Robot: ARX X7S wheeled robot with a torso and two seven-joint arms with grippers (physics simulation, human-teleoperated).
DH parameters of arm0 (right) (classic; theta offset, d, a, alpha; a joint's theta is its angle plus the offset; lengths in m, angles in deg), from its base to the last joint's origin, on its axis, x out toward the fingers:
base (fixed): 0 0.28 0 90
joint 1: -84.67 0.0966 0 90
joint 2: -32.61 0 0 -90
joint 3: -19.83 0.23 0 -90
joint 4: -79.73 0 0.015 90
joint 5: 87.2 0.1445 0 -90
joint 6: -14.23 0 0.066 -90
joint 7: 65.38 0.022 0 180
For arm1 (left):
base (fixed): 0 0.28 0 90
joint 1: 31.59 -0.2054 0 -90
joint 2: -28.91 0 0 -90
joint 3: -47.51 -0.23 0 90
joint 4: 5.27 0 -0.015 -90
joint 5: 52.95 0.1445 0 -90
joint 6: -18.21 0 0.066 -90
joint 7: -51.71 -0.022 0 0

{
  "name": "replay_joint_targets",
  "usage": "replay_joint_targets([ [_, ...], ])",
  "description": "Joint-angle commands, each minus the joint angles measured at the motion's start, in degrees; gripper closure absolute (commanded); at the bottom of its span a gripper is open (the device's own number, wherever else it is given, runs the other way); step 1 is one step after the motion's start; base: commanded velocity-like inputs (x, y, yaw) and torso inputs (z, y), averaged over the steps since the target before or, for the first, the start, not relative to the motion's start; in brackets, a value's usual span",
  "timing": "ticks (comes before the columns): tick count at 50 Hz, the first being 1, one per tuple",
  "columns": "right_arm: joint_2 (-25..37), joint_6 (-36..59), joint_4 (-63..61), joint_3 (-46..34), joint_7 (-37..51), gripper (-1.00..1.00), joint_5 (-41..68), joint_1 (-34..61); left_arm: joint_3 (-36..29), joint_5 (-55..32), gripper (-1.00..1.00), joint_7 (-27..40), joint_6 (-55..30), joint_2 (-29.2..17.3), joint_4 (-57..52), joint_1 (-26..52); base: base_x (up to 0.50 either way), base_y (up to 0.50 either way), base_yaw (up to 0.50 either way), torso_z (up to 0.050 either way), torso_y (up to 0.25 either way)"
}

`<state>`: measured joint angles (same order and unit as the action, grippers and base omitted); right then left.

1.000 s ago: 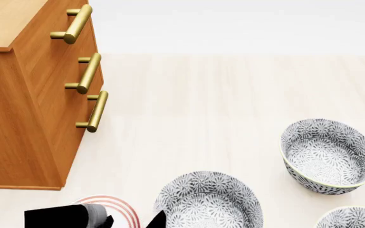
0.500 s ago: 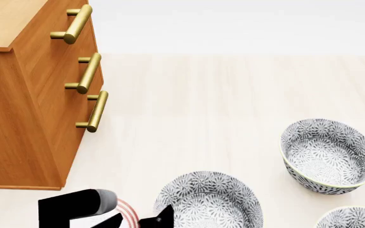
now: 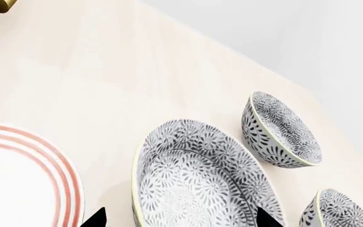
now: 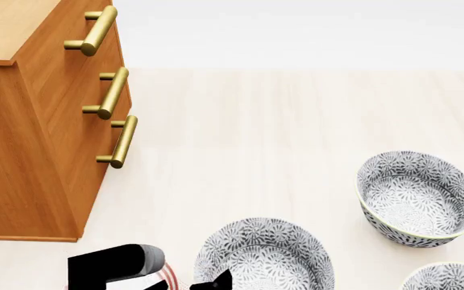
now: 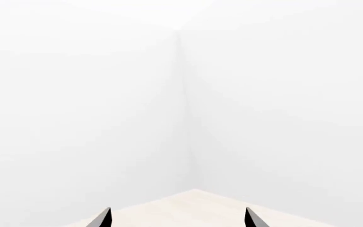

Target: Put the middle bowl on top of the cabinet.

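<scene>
Three alike leafy grey-and-white bowls stand on the pale wood surface. The middle bowl (image 4: 266, 257) (image 3: 194, 182) is the one nearest my left gripper (image 4: 188, 285) (image 3: 179, 218). That gripper is open, one tip outside the bowl's near rim and the other over its inside, gripping nothing. The orange-brown cabinet (image 4: 31, 121) with its brass handles rises at the left of the head view, its top (image 4: 6, 27) bare where visible. My right gripper (image 5: 176, 218) is open and empty, facing a white wall corner; the head view does not show it.
A second bowl (image 4: 419, 198) (image 3: 281, 130) stands further off to the right, and a third bowl (image 4: 449, 278) (image 3: 339, 210) is cut off at the lower right. A white plate with red rings (image 3: 24, 179) lies beside the middle bowl, toward the cabinet.
My left arm has moved right along the bottom of the head view, over the red-ringed plate, bringing its open tips to the middle bowl's rim. The bowls and cabinet have not moved.
</scene>
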<state>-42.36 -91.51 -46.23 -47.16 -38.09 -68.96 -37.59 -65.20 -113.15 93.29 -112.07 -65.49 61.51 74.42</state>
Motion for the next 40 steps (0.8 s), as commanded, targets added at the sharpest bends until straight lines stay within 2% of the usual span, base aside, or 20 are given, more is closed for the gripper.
replay_joint_targets([
  [1,-0.97,-0.36,0.11,1.26,-1.30,-1.00,-1.41,-0.24,-0.06,-0.95,-1.00,-2.80,2.18,0.88,0.35,-0.40,0.00,0.00,0.00,0.000,0.000],
  [20,-0.79,-0.54,-0.28,0.98,-1.14,-1.00,-1.59,-0.55,-3.08,1.16,-1.00,-6.01,4.85,0.27,7.62,1.06,0.00,0.00,0.00,0.000,0.000],
  [40,-0.70,-1.28,-0.58,1.30,-1.18,-1.00,-1.25,-1.36,-5.75,0.59,-1.00,-7.22,6.10,-0.23,9.10,1.57,0.00,0.00,0.00,0.000,0.000],
])
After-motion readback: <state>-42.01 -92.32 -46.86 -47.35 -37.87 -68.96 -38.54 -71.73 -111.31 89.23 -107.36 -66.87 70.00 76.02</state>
